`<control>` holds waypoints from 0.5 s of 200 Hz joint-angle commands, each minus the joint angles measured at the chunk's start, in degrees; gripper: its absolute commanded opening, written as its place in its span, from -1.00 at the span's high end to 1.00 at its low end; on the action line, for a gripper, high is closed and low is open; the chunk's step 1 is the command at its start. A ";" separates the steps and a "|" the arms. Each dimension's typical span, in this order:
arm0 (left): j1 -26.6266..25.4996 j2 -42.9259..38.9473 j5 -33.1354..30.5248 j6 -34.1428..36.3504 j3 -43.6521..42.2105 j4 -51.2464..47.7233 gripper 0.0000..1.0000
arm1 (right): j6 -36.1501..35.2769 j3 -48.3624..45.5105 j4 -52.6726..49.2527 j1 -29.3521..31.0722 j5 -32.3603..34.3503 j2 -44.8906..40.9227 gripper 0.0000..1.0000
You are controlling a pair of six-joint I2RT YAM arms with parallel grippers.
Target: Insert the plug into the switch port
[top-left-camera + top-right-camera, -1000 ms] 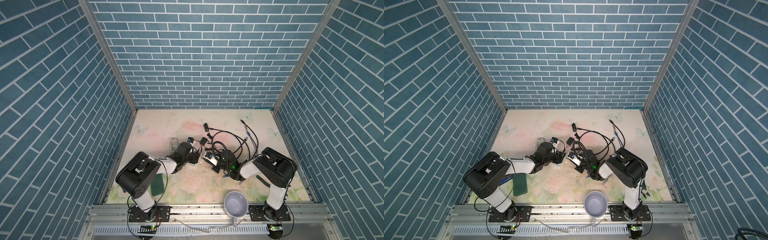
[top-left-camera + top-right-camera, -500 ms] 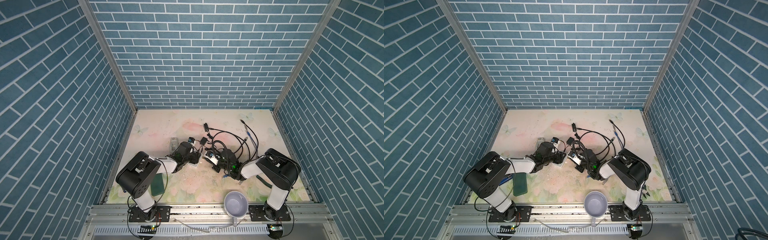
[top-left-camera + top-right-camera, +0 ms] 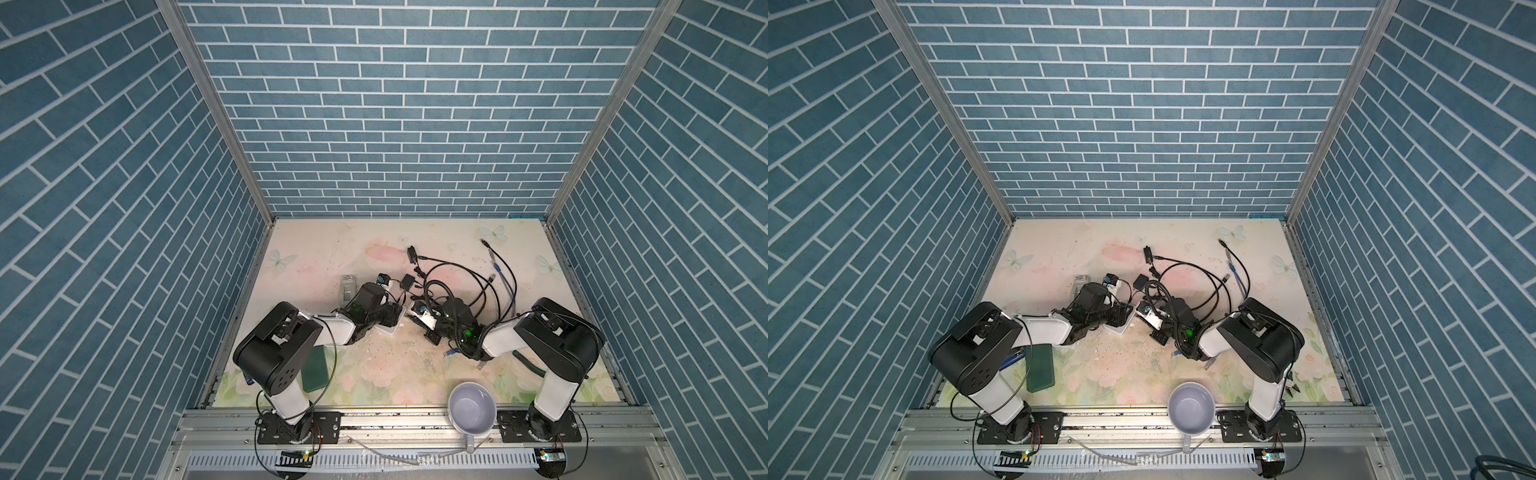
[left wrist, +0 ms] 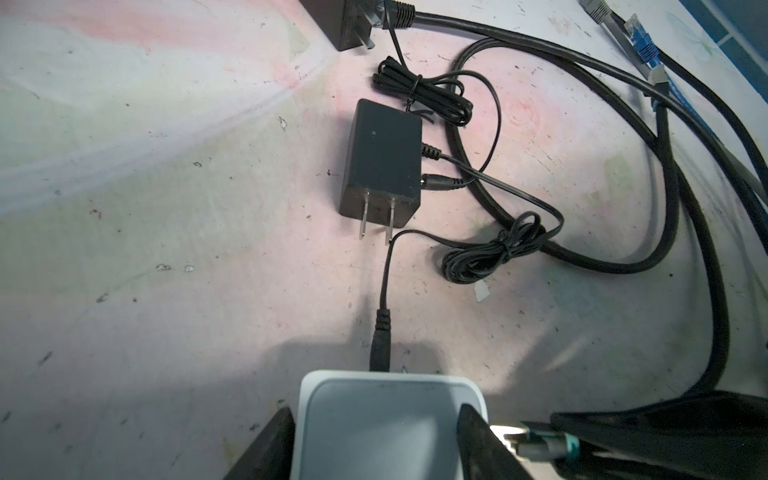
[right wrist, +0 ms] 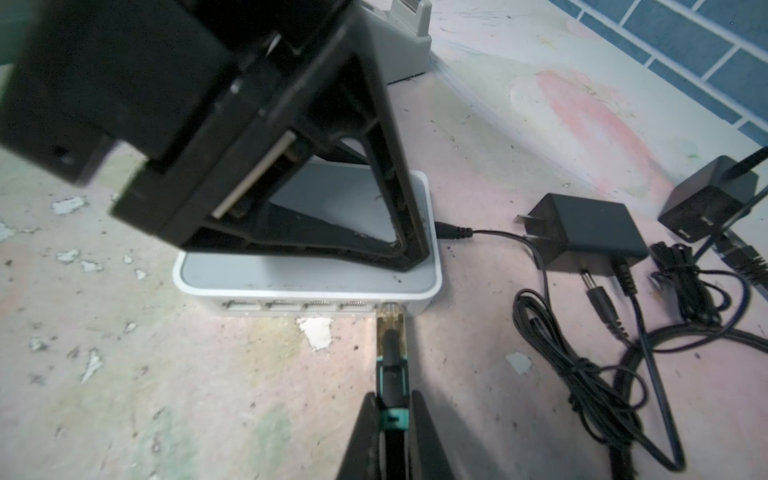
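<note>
The white switch [image 5: 307, 286] lies flat on the floral table, seen in both top views [image 3: 390, 327]. My left gripper [image 4: 376, 411] is part open over the switch, one black finger above its top. A row of ports [image 5: 291, 306] faces my right gripper [image 5: 392, 399]. That gripper is shut on the teal-booted cable just behind the clear plug [image 5: 390, 320]. The plug's tip sits at the mouth of the end port, nearest the power lead; most of its clear body shows outside.
A black barrel lead [image 5: 453, 230] is plugged into the switch's side. Two black power adapters [image 5: 594, 232] [image 5: 706, 199] and coiled black cables [image 5: 582, 374] lie beside it. A grey mug [image 3: 471, 405], a green block [image 3: 318, 368] and blue cables [image 3: 505, 282] lie further off.
My right gripper has stayed put, holding the plug. The left gripper and the switch have stayed put.
</note>
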 commanded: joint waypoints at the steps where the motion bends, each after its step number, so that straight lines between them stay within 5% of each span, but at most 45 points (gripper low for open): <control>1: -1.29 2.10 6.48 0.50 -0.12 -5.18 -0.24 | 2.12 -0.93 16.65 1.30 -2.86 0.74 1.00; 100: -1.04 0.81 10.78 0.23 0.17 -5.10 -0.24 | -0.82 -3.45 22.67 1.36 -8.25 4.53 1.00</control>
